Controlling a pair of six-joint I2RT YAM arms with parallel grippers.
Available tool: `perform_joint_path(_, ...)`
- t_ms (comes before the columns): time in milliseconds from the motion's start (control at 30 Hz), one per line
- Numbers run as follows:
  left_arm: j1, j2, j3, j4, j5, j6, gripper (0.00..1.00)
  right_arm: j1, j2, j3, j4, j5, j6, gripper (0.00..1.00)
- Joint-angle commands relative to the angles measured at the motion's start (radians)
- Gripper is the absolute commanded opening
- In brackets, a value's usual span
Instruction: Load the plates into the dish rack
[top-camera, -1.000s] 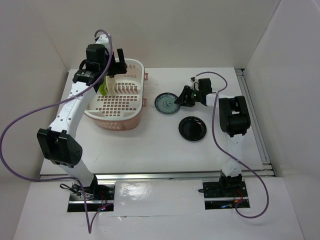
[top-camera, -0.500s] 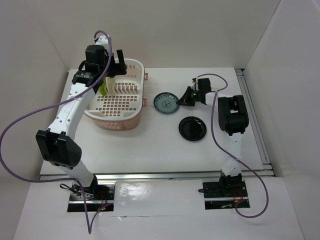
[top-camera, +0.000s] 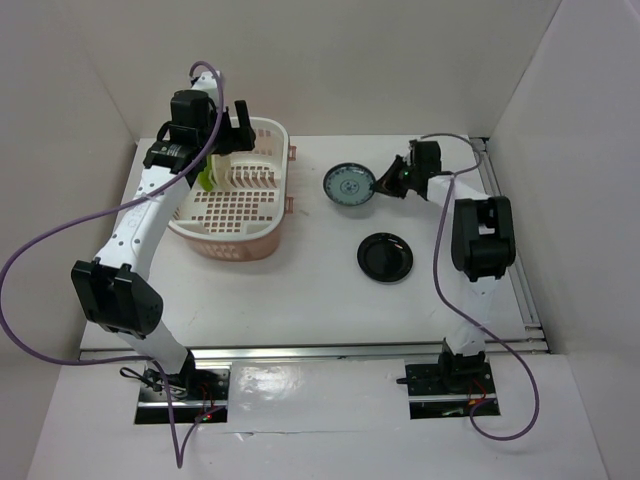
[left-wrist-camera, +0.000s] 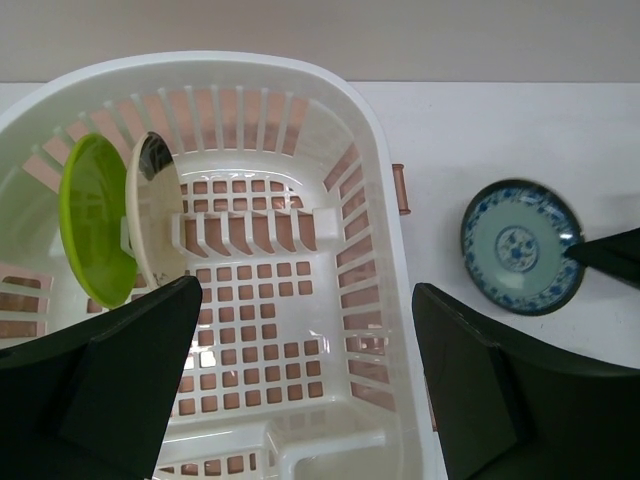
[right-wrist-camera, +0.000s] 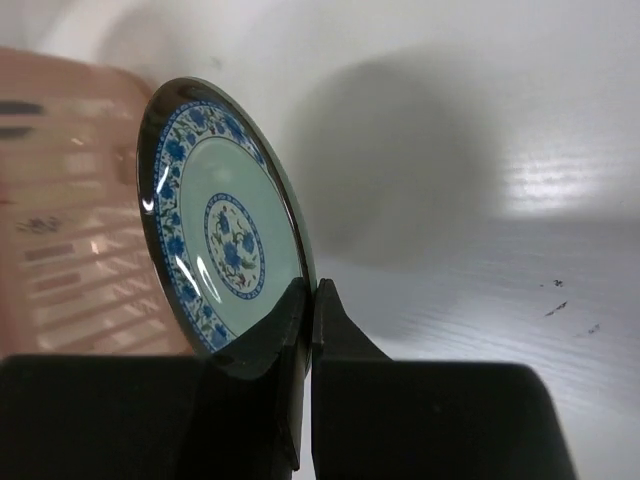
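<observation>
- The glossy black plate lies flat on the table, nearest the arm bases. Nothing touches it, and it has yet to be loaded.
- Farther in, the right gripper is clamped on the rim of the blue-patterned plate. It holds the plate tilted on edge, to the right of the dish rack and apart from it, not yet racked.
- Inside the rack, the lime green plate and the cream plate stand upright side by side at its left side, so two of the four look done.
- The left gripper hovers over the rack's far end, jaws spread wide and empty.
</observation>
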Motion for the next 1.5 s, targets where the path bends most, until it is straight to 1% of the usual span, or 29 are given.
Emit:
perform_joint_path(0,0.004,-0.012,0.041,0.018,0.035,-0.024,1.00,-0.021,-0.186,0.087,0.003,0.052,0.027,0.00)
perform_joint_path(67,0.004,-0.003,0.041,0.009,0.047,-0.033,1.00,-0.021,-0.249,0.087,-0.007,0.069,0.027,0.00)
perform_joint_path(200,0.004,0.008,0.061,0.009,0.070,-0.034,1.00,-0.021,-0.314,0.113,-0.018,0.080,0.018,0.00)
perform_joint_path(367,0.004,0.008,0.084,0.009,0.092,-0.052,1.00,-0.021,-0.371,0.107,0.046,-0.027,0.027,0.00)
perform_joint_path(500,0.004,-0.003,0.084,0.009,0.125,-0.063,1.00,0.020,-0.456,0.084,0.095,-0.047,0.014,0.00)
perform_joint_path(600,0.004,-0.003,0.074,0.009,0.165,-0.075,1.00,0.029,-0.480,0.073,0.114,-0.093,-0.008,0.00)
perform_joint_path(700,0.004,0.008,0.074,0.018,0.226,-0.086,1.00,0.055,-0.480,0.092,0.101,-0.150,-0.029,0.00)
perform_joint_path(900,0.004,0.037,0.098,0.029,0.352,-0.119,1.00,0.132,-0.489,0.067,0.111,-0.127,-0.040,0.00)
perform_joint_path(933,0.004,0.037,0.098,0.053,0.410,-0.130,1.00,0.141,-0.489,0.067,0.111,-0.118,-0.040,0.00)
perform_joint_path(1033,0.004,0.037,0.085,0.086,0.514,-0.139,1.00,0.169,-0.469,0.067,0.111,-0.108,-0.040,0.00)
perform_joint_path(1100,0.004,0.037,0.065,0.107,0.555,-0.150,1.00,0.180,-0.469,0.067,0.133,-0.099,-0.040,0.00)
perform_joint_path(1233,0.004,0.037,0.042,0.118,0.582,-0.159,1.00,0.201,-0.450,0.067,0.155,-0.099,-0.031,0.00)
perform_joint_path(1400,0.004,0.046,0.033,0.152,0.632,-0.178,0.96,0.233,-0.421,0.098,0.157,-0.099,-0.031,0.00)
perform_joint_path(1433,0.004,0.046,0.033,0.152,0.632,-0.178,0.96,0.233,-0.421,0.098,0.140,-0.078,-0.042,0.00)
perform_joint_path(1467,0.004,0.056,0.033,0.141,0.601,-0.169,0.96,0.233,-0.421,0.110,0.105,-0.031,-0.051,0.00)
